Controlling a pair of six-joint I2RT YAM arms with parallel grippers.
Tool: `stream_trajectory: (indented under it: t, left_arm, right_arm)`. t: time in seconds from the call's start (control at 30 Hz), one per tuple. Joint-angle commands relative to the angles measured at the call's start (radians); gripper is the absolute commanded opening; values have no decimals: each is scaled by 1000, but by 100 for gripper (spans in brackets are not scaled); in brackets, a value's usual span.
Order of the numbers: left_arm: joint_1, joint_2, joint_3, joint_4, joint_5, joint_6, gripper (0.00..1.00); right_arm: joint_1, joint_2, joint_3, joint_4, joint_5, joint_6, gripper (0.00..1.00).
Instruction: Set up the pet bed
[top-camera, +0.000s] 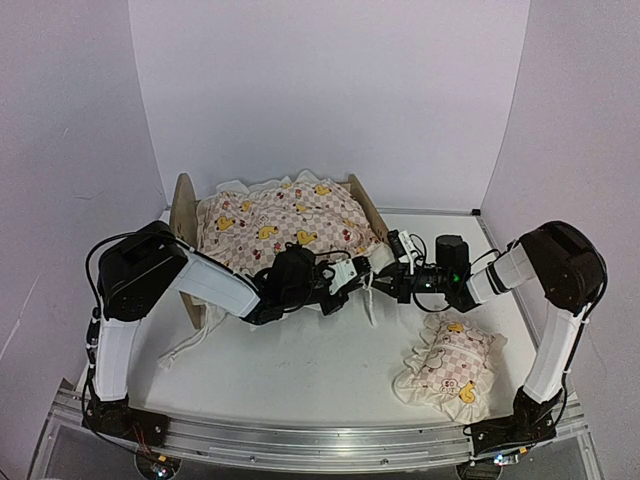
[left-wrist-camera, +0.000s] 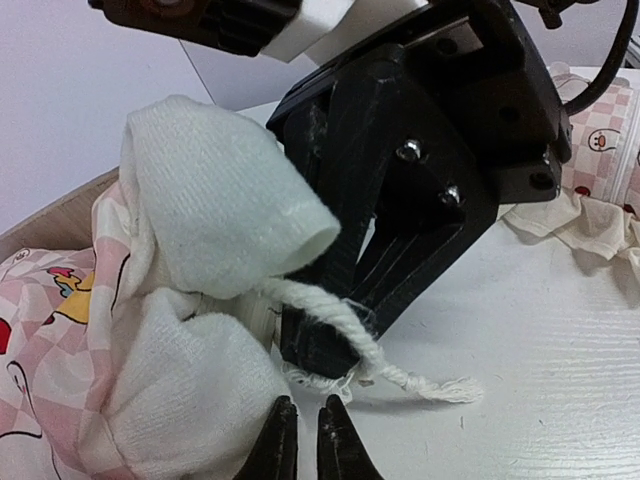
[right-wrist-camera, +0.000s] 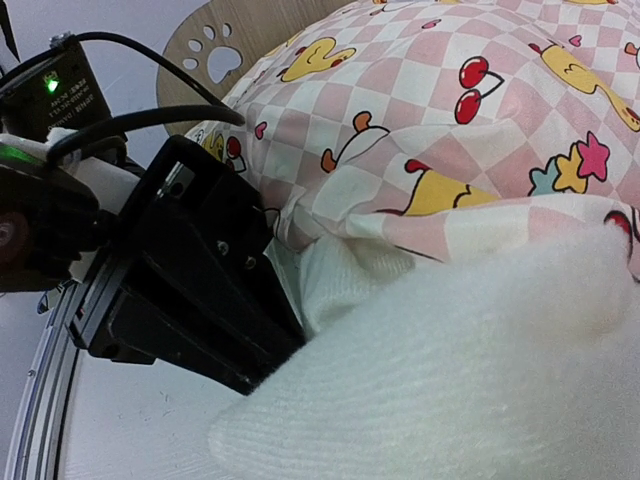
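pink checked quilt (top-camera: 285, 225) covers the pet bed (top-camera: 183, 212), right gripper (top-camera: 375, 268) pinching its edge.

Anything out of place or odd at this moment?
The pillow lies on the table, apart from the pet bed. The quilt is heaped unevenly on the bed, its near corner bunched with the white underside showing. A frayed cord at that corner trails onto the table.

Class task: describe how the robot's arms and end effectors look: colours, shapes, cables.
The left arm and right arm have white link shells, rounded black joint housings and looping black cables. The left end effector and right end effector are angular black plastic; silver screws show on the right one.
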Motion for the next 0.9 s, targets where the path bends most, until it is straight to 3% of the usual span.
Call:
stream_trajectory:
  t: [0.0, 0.23, 0.63, 0.87]
  left_arm:
    - [25, 7, 38, 25, 68, 16, 9]
    - [30, 48, 102, 3, 143, 13, 11]
    - [30, 89, 173, -20, 59, 1, 12]
    - [31, 77, 167, -20, 88, -18, 14]
  right_arm:
    - [-7, -50, 1, 13, -32, 2, 0]
    - [-8, -46, 10, 13, -49, 10, 0]
    - [-7, -40, 21, 11, -89, 27, 0]
    - [-7, -30, 27, 9, -76, 30, 0]
